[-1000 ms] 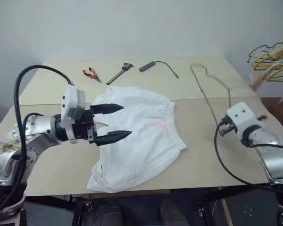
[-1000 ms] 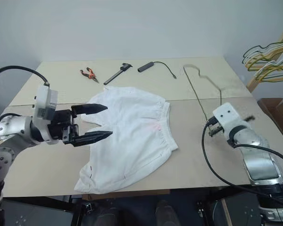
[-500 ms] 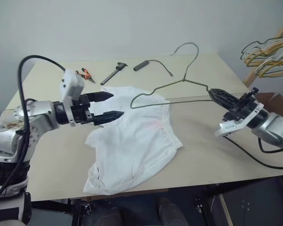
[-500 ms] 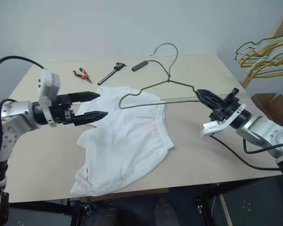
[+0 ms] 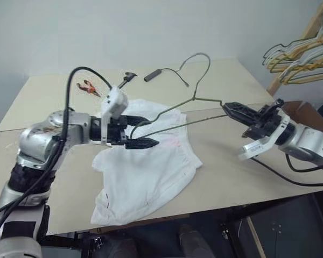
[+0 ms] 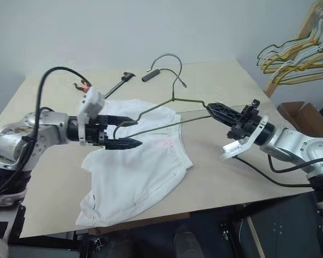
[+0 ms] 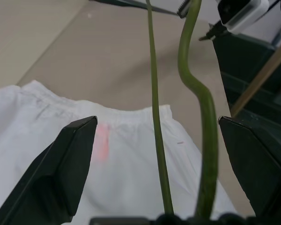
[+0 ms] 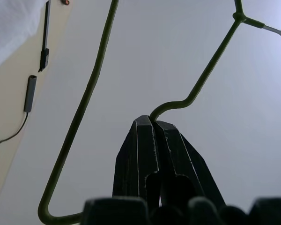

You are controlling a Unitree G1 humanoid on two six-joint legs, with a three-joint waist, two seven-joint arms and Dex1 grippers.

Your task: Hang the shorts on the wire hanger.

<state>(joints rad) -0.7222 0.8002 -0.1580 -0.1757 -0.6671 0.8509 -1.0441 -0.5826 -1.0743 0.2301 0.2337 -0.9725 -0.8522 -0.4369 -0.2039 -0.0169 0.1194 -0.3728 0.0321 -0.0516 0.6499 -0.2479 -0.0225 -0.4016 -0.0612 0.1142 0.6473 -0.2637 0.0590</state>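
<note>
The white shorts [image 5: 151, 172] lie spread flat on the table, their small red mark [image 7: 101, 145] near the waistband. My right gripper [image 5: 227, 106] is shut on one corner of the thin green wire hanger [image 5: 194, 98] and holds it level in the air above the shorts, hook pointing away from me. In the right wrist view the fingers [image 8: 145, 140] pinch the wire at its bend. My left gripper [image 5: 152, 131] is open just above the shorts. The hanger's other end [image 7: 196, 84] passes between its fingers without being gripped.
Orange-handled pliers [image 5: 88, 87], a black tool [image 5: 126, 79] and a black stick with a cable [image 5: 153, 75] lie at the table's far side. A bunch of yellowish and grey hangers [image 5: 296, 54] hangs at the far right, above a brown box [image 5: 307, 110].
My right gripper lifted the hanger off the table and swung it left over the shorts. My left gripper moved right until its open fingers straddle the hanger's end. The camera turned right.
</note>
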